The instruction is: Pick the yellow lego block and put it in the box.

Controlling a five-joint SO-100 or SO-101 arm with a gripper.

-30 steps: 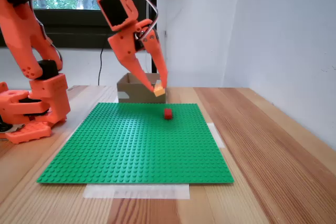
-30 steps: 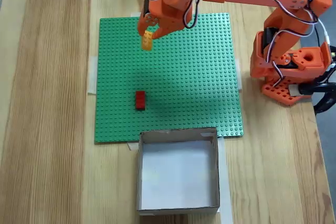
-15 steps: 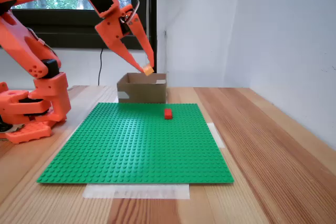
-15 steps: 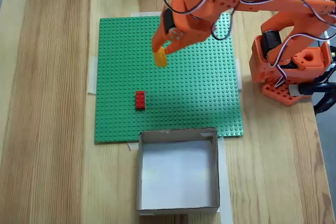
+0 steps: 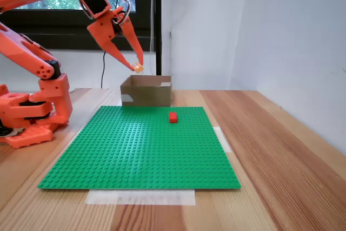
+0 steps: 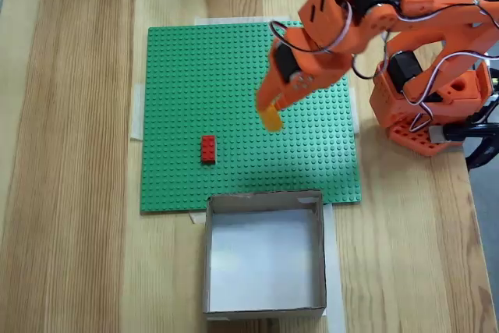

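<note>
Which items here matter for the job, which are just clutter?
Job:
- yellow lego block, held in the gripper, lifted above the baseplate
- box, brown cardboard, nothing visible inside

Lying about:
- red brick on the green baseplate
- tape strips at the baseplate edges

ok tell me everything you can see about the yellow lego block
The yellow lego block is a small yellow-orange plastic brick, pinched at the tips of the orange pincer and held in the air. In the view from above it hangs over the green baseplate, short of the open box. Its studs cannot be made out.
</note>
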